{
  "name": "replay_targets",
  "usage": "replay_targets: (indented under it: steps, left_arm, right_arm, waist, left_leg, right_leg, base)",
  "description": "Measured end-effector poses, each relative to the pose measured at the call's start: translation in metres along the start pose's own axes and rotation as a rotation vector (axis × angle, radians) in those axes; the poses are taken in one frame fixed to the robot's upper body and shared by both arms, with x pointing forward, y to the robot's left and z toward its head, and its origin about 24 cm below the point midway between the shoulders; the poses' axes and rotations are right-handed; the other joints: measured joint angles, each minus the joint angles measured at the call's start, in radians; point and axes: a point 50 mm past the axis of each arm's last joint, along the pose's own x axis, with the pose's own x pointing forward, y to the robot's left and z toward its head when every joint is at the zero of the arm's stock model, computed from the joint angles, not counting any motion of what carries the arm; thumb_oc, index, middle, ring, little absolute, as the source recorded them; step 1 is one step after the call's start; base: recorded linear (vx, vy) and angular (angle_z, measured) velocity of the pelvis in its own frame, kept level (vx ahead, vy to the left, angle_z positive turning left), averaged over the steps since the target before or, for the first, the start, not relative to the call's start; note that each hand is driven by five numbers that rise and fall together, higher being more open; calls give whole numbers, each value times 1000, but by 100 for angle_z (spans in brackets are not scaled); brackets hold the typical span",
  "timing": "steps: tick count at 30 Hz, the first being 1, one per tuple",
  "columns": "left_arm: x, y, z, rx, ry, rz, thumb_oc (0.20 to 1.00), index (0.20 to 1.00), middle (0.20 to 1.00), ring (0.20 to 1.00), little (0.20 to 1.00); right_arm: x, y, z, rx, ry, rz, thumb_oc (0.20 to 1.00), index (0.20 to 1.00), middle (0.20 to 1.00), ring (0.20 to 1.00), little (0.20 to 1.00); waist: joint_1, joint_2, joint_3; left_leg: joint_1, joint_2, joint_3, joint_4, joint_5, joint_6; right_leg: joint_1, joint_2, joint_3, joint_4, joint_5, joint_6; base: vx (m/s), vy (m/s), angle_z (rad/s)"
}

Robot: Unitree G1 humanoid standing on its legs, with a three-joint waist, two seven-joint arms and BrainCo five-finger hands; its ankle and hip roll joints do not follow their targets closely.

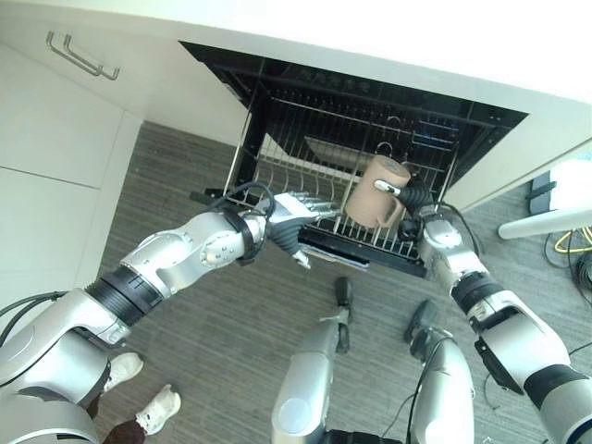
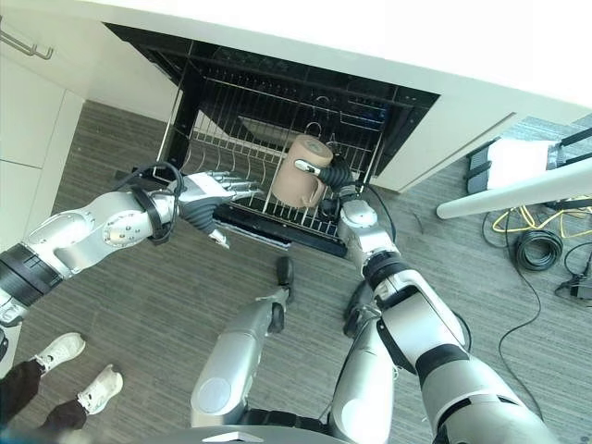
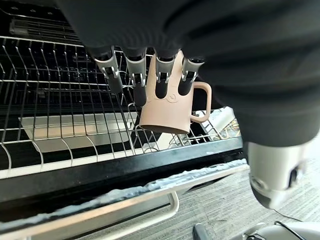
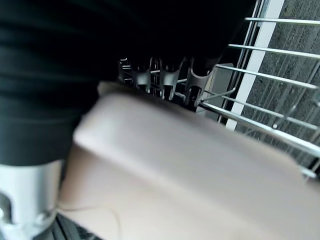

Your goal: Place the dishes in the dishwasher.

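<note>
Kitchen floor, dishwasher open | right hand clamps mug above rack for lowering | left hand fingers straight, steadying rack.

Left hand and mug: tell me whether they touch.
Apart. In the right eye view the left hand hangs open with rack wires showing between its fingertips and the mug, which the right hand grips.

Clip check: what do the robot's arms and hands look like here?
Both arms are silver-grey shells with black ribbed bands at the joints. The left hand and right hand each wear a dark ribbed cover at the thumb's base, with slim silver fingers ending in dark tips. No markings are readable.
</note>
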Motion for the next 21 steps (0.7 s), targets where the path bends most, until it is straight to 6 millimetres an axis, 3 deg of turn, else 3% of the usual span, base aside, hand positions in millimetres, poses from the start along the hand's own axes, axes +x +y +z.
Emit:
replay_targets:
  steps: [4, 10, 21]
  left_arm:
    - [0, -1, 0, -2, 1, 1, 1000, 1000, 1000, 1000, 1000]
    - [-8, -28, 1, -77, 27, -8, 1000, 1000, 1000, 1000, 1000]
    - [-9, -29, 1, -84, 31, 27, 1000, 1000, 1000, 1000, 1000]
  right_arm:
    - [-2, 2, 2, -122, -48, -72, 1000, 1000, 1000, 1000, 1000]
    - [-15, -13, -2, -245, -118, -298, 1000, 1000, 1000, 1000, 1000]
    - [-22, -22, -2, -432, -175, -313, 1000, 1000, 1000, 1000, 1000]
  waist:
    - [-1, 0, 0]
    - [-10, 21, 9]
    - [-27, 31, 11]
  left_leg:
    - [-1, 0, 0, 0, 0, 0]
    - [1, -12, 10, -8, 1, 2]
    - [20, -11, 26, -20, 9, 9]
  right_leg:
    - [-1, 0, 0, -1, 0, 0]
    - [-11, -11, 14, 1, 2, 4]
    - [-11, -10, 28, 5, 3, 2]
  base:
    - [16, 42, 0]
    - [20, 65, -2]
    - [2, 22, -4]
